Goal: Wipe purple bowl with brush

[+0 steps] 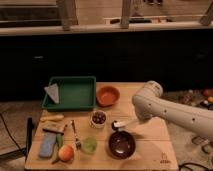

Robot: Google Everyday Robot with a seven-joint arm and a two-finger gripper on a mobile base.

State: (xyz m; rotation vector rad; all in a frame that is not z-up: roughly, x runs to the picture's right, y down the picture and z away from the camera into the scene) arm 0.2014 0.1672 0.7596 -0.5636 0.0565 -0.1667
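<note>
The purple bowl [122,144] stands on the wooden table [150,150], near the front and right of centre. The brush [125,123] has a white handle and a small dark head, and the head hangs just above the bowl's far left rim. My gripper [137,120] sits at the end of the white arm that reaches in from the right. It is shut on the handle's right end, just behind and right of the bowl. The bulky white arm hides most of the gripper.
A green tray [75,82] holding a grey cloth sits at the back left, with the orange bowl [107,95] beside it. A small white bowl of dark fruit [99,118], a green cup [89,145], a fork [75,135], a blue sponge [47,145] and an orange fruit [65,152] lie left of the purple bowl.
</note>
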